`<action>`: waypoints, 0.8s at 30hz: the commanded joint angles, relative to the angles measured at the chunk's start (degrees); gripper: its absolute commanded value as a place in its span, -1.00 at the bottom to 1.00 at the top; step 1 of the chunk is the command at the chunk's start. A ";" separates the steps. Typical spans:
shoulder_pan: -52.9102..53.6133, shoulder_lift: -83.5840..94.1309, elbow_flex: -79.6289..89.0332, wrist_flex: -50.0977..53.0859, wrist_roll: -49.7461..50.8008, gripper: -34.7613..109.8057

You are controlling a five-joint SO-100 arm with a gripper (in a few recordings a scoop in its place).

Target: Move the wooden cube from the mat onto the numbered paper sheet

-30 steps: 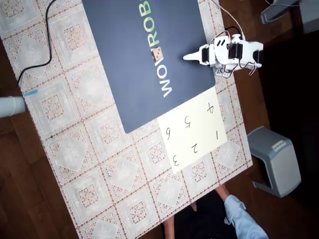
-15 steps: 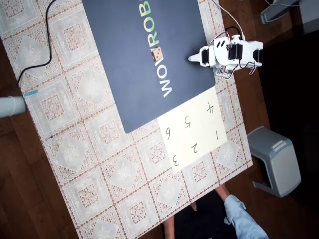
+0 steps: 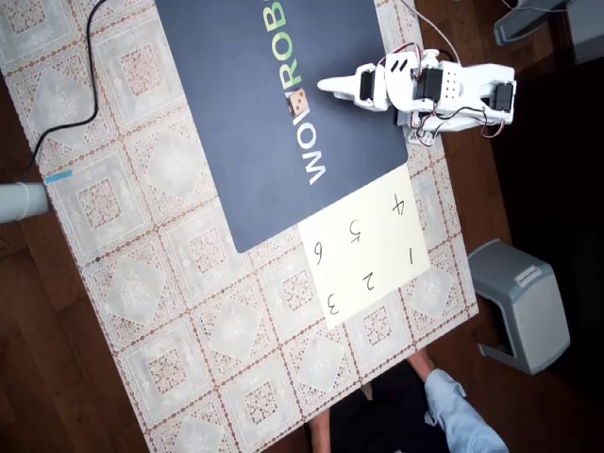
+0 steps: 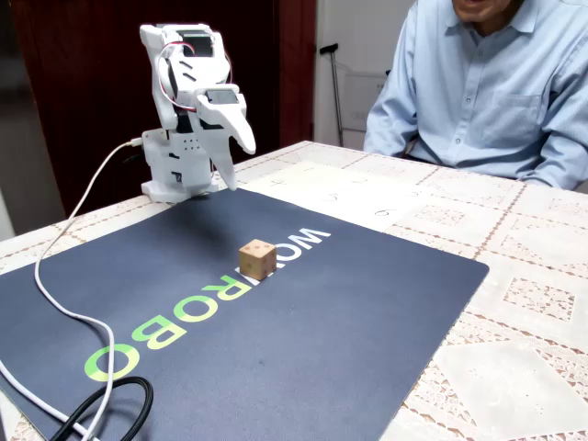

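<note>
The small light-brown wooden cube [image 4: 257, 259] with dark pips sits on the big dark navy mat [image 4: 349, 340], right against the white-and-green lettering, roughly at the mat's middle in the fixed view. In the overhead view the cube [image 3: 299, 99] lies at about nine o'clock from the white two-finger gripper [image 3: 330, 87], near it but not touching — nothing has hold of it yet. The gripper [image 4: 237, 156] hangs above the mat, tips pointing down; its fingers are partly open. My guess is that the arm is lining up for a reach, with the fingers already parted for coming down around the cube. The pale cream paper sheet [image 3: 368, 247] with handwritten digits lies touching the mat's edge, at about five o'clock from the cube overhead — a short carry away. A person in a light-blue shirt [image 4: 487, 92] sits behind the lace-patterned tablecloth [image 4: 514, 303], watching.
</note>
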 commanded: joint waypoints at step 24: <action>-2.37 -23.64 -15.12 13.27 7.47 -0.08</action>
